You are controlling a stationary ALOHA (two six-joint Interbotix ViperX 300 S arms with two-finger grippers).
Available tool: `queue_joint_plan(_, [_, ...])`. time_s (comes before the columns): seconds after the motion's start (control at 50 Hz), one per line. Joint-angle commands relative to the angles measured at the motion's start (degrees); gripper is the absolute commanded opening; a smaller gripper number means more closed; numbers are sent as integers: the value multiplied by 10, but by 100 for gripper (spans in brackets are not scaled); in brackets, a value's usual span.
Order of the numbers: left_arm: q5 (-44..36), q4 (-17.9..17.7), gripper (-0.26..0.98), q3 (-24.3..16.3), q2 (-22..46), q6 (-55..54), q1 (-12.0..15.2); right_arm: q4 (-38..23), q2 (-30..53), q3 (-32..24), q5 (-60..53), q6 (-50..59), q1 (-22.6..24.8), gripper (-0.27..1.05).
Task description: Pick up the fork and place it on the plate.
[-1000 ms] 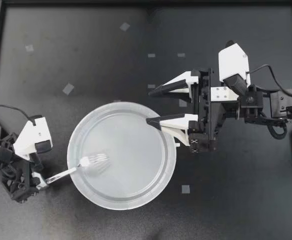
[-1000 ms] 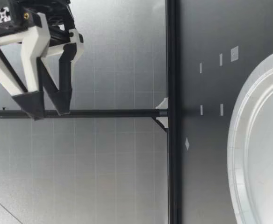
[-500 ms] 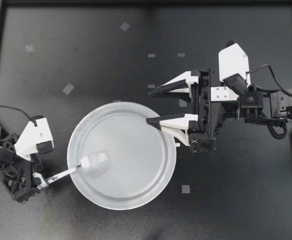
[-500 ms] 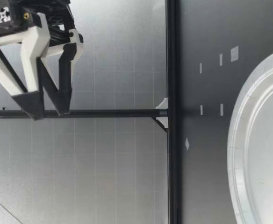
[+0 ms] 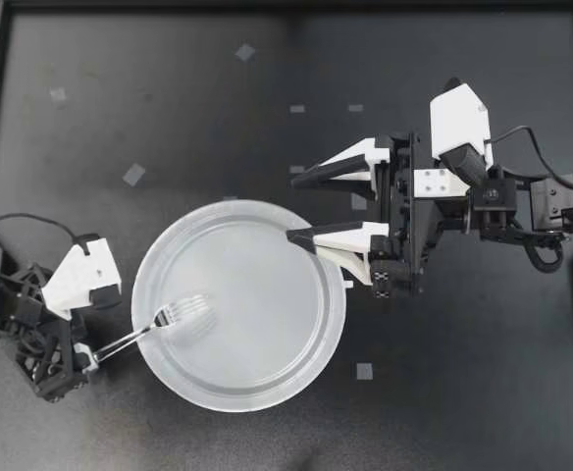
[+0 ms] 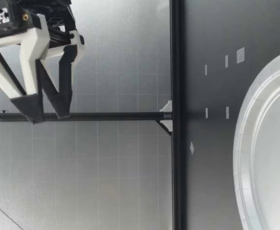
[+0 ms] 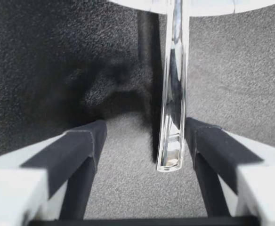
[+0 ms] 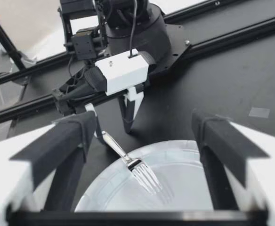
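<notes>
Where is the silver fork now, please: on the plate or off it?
Partly on: the silver metal fork lies tines-first on the round pale plate, its handle overhanging the rim inside my open left gripper.

The left gripper (image 7: 144, 136) had its fingers apart. The fork (image 7: 173, 94) handle lay between them, hard by one finger, reaching the plate (image 7: 213, 5) ahead.
</notes>
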Motion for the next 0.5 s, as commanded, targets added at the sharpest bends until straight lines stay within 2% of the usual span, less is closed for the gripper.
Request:
queue_joint_plan(0.0, [-3,1,66,-11,4,2,-1,1,-10,-9,-6,0,-4,81])
queue_joint_plan(0.48, [-10,1,66,-20,18,3,-1,1,-9,-6,-6,0,-4,81])
